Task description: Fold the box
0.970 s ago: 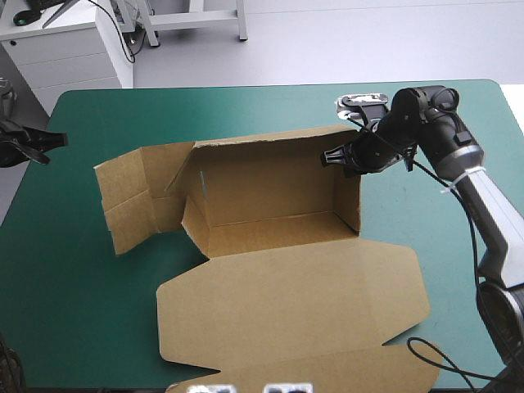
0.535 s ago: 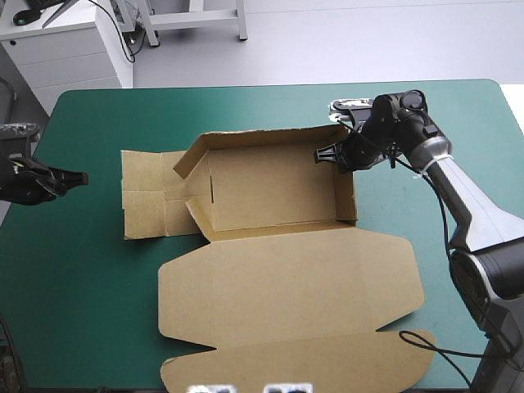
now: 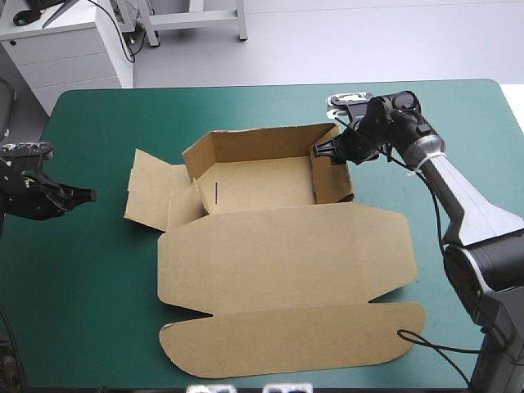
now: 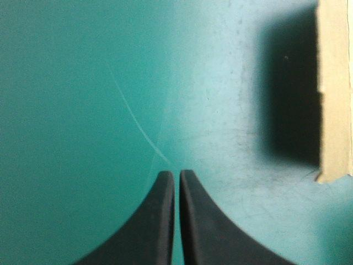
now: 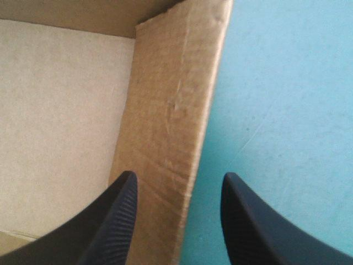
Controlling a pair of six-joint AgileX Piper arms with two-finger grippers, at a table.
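We are looking at the brown box [image 3: 262, 184] sitting around the middle of the worktop [image 3: 82, 295], on its teal-green cover. It is standing as an open tray with its walls raised. The lid [image 3: 286, 262] is lying flat toward the near edge, its rounded tuck flap [image 3: 286, 348] reaching close to that edge. On the tray's left side an end flap [image 3: 151, 196] is spreading outward, not tucked in.

The right pincer [image 3: 323, 153] is reaching in from the far right and meeting the far end of the tray's right wall [image 3: 332, 176]. In the right wrist view we are seeing its black fingers standing apart and straddling that wall, one over the tray's floor and the other outside over the cover. We cannot tell whether they are touching the board.

The left pincer [image 3: 86, 195] is hovering near the worktop's left edge, well apart from the end flap. Its fingers are pressing together into a point and gripping nothing. Ahead and to one side, an edge of the board is casting a dark shadow on the cover.
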